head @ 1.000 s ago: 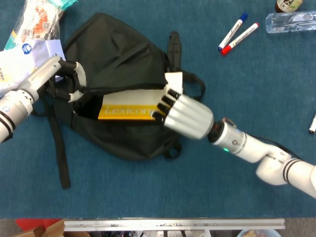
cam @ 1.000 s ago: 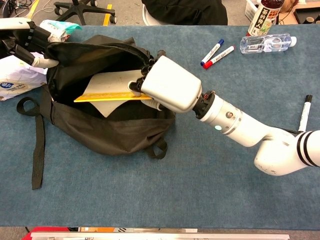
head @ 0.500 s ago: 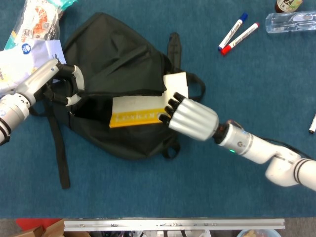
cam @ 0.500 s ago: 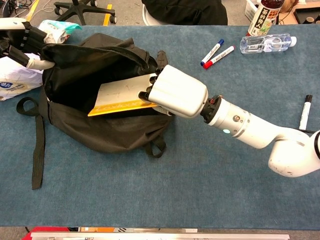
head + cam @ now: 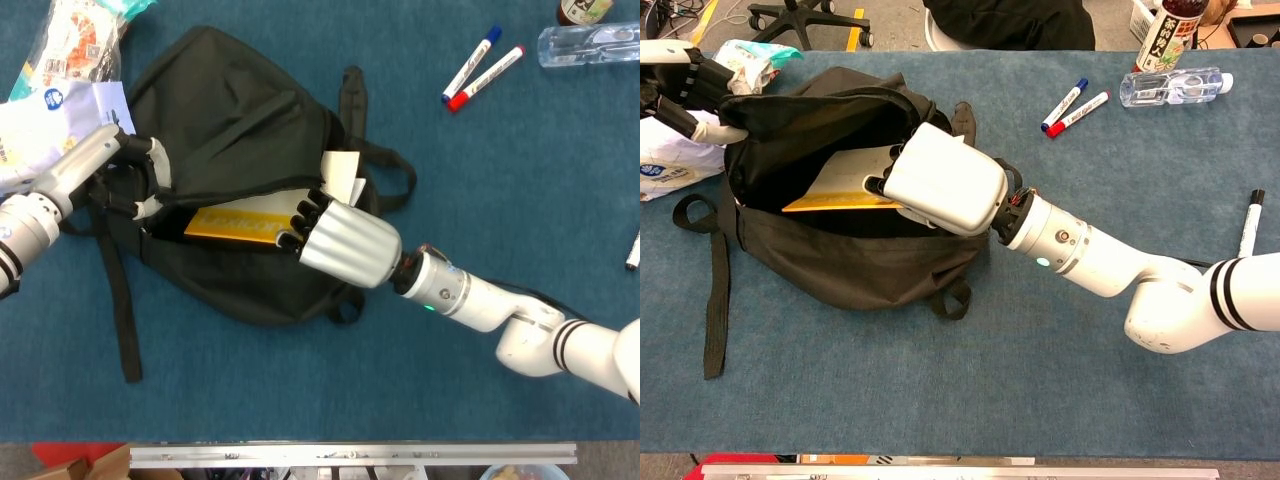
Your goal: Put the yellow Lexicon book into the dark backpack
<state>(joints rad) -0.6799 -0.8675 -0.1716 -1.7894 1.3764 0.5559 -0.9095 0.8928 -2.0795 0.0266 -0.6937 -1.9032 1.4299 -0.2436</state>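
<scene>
The dark backpack (image 5: 240,120) (image 5: 840,265) lies on the blue table with its mouth held open. My left hand (image 5: 125,175) (image 5: 690,90) grips the upper edge of the opening at the left side. The yellow Lexicon book (image 5: 235,225) (image 5: 830,190) sits partly inside the opening, its left end under the flap, its white face up in the chest view. My right hand (image 5: 335,240) (image 5: 940,185) holds the book's right end, fingers inside the bag's mouth.
A plastic bag with printed packaging (image 5: 55,90) (image 5: 680,165) lies left of the backpack. Two markers (image 5: 482,65) (image 5: 1075,105) and a clear bottle (image 5: 590,42) (image 5: 1175,85) are at the back right. Another marker (image 5: 1248,225) lies at the right edge. A backpack strap (image 5: 122,300) trails forward.
My right hand has pushed the book leftward, deeper into the backpack, after a brief pull back. The left hand keeps its hold on the opening.
</scene>
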